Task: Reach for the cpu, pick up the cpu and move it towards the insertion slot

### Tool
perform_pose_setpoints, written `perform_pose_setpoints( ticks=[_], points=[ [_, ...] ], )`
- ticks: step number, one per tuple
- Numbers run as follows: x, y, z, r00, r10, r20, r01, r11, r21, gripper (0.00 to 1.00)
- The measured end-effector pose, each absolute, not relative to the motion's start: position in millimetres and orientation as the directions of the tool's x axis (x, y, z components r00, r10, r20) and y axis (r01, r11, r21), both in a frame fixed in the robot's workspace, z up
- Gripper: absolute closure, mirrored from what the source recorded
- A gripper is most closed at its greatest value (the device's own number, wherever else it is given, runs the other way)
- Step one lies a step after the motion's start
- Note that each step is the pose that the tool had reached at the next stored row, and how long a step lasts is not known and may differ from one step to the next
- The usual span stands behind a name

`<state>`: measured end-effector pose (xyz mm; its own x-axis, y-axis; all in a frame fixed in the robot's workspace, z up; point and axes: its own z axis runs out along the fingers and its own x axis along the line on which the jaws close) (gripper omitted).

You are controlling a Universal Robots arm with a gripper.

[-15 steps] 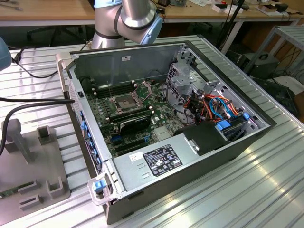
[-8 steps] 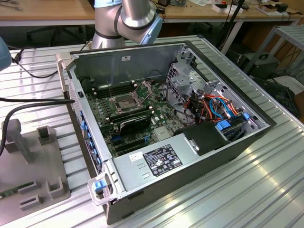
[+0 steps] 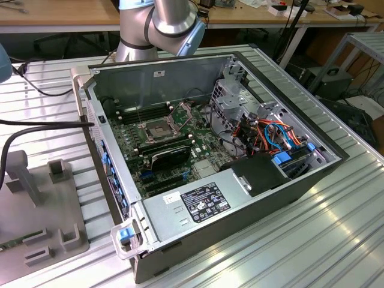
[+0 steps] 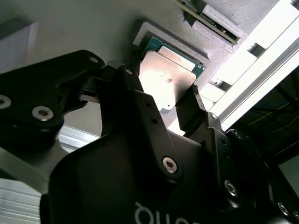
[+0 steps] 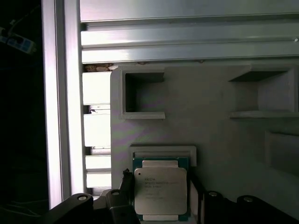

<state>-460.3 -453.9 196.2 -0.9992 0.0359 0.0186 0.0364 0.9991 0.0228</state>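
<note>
Claw [image 4: 162, 87] and cpu [image 5: 160, 189] are together: in both wrist views the black claw straddles the chip, one side along each of two opposite edges. Whether it has clamped on the chip or stands just clear of it, I cannot tell. The cpu lies flat, metal face up, in a shallow framed nest near one edge of the grey fixture plate [image 5: 210, 135]. So the reach looks done, no lift shows yet, and the whole carry is left to do.

The insertion slot [image 3: 157, 129] sits on the motherboard inside the open computer case [image 3: 162, 75]. It is well apart from the fixture plate, which lies beside the case toward the exterior view's left.

Both rest on a counter [image 3: 336, 240] of ribbed aluminium profiles, and the fixture plate lies close to one counter edge, with darkness beyond. Behind stand wooden workbenches [image 3: 60, 15] strewn with cables, and the arm [image 3: 171, 21] rises at the counter's far edge.
</note>
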Motion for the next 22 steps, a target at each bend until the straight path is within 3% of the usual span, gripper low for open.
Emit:
perform_pose_setpoints(
  ticks=[22],
  points=[
    [-460.3, -453.9, 214.1, -0.999, 0.036, 0.019, 0.036, 0.999, 0.023, 0.45]
  ],
)
